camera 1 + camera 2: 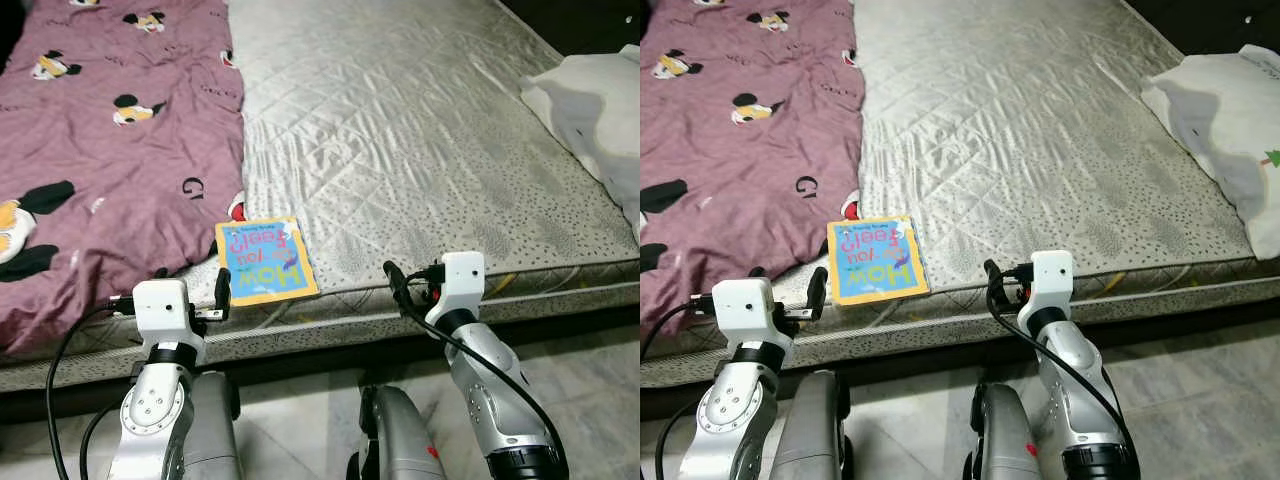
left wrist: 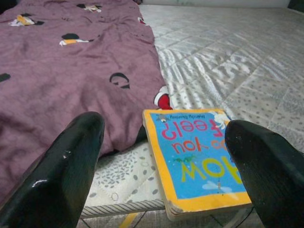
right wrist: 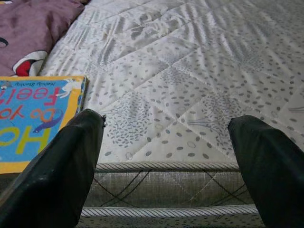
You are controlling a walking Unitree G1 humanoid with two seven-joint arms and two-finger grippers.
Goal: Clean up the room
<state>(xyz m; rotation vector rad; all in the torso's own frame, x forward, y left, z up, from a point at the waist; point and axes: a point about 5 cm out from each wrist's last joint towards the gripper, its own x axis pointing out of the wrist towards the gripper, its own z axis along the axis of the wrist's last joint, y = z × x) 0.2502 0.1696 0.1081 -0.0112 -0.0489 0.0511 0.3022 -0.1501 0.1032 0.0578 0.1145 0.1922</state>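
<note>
Lower centre: book (image 1: 262,260) at mattress (image 1: 420,150) edge, between spread-fingered left gripper (image 2: 161,190) and right gripper (image 3: 166,166); purple blanket (image 1: 110,150) upper left; pillow (image 1: 1230,130) clearer in right eye view.

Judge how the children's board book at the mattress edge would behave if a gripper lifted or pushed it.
The board book shows thick stacked pages, so it likely stays stiff. It lies flat, so it shouldn't roll. On the satiny mattress it may slide, and it sits near the edge, so an outward push could drop it.
</note>
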